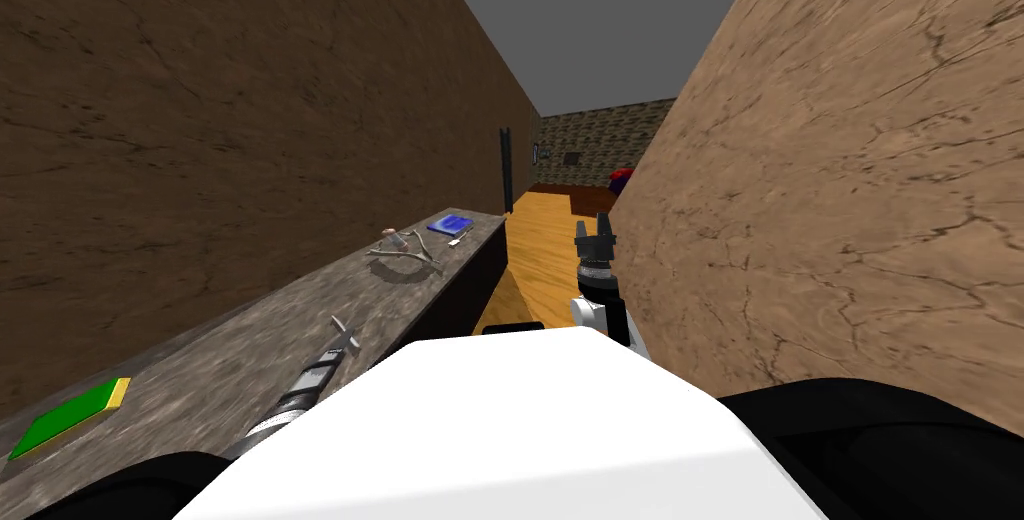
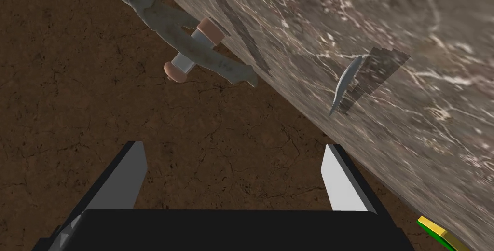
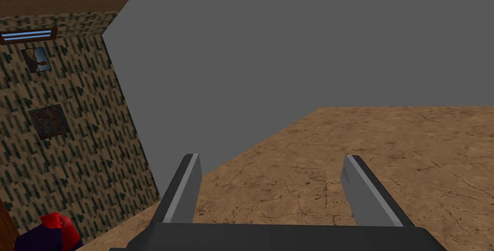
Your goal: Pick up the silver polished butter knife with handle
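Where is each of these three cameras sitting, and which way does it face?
Head view: on the head, looking down along the grey counter; shows left gripper over it, right gripper raised.
Left wrist view: on the left hand, facing the brown wall and counter with the butter knife; its open fingers show.
Right wrist view: on the right hand, facing walls, away from the counter; open fingers show.
Shared: head and left wrist both see counter, bottle and blue book.

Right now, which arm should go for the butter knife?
Left. The left gripper is open at the counter, knife close ahead; the right gripper is over the floor, away from the counter.
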Controlling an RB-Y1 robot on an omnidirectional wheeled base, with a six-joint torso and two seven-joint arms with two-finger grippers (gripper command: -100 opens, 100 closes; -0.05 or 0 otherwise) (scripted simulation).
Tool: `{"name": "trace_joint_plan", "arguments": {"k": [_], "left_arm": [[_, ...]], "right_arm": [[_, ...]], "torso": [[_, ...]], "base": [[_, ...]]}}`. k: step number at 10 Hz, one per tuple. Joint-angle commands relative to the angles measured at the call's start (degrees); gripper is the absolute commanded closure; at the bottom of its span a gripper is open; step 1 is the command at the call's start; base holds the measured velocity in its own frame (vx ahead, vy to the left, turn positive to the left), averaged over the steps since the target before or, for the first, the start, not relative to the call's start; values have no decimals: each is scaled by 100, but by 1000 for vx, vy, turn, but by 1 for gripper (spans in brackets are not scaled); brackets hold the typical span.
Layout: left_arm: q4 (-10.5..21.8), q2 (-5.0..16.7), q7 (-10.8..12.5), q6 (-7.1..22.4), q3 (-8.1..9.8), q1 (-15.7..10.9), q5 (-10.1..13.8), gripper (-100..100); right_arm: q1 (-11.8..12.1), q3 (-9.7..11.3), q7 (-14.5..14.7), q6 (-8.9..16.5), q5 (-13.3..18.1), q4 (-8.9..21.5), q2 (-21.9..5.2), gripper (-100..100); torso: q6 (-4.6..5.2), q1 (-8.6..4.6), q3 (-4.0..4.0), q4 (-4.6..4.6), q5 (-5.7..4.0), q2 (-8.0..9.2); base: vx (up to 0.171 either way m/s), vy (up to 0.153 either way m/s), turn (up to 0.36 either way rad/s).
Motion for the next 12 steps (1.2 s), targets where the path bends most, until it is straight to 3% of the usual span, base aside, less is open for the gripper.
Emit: {"name": "trace_joint_plan", "arguments": {"k": [1,5,6,12], "left_arm": [[176,67,-52,51,49,69,41,-100],[810,323,-353,463,235,624,281,-100],[810,323,-353,463,235,624,281,-100],[1531,612,-717,917,308,1195,649,-100]], "right_arm": [[0,0,0,0,0,0,0,0],[0,0,0,0,0,0,0,0],[0,0,0,0,0,0,0,0],[0,-1,0,0,0,0,0,0]], "torso": [[0,0,0,0,0,0],[1,9,1,0,2,2],[-1,6,-3,-1,1,-5],[-1,12,9,3,3,18]], "base": [[112,2,-34],[138,-4,-147],[113,3,-25],[114,12,-106]]}}
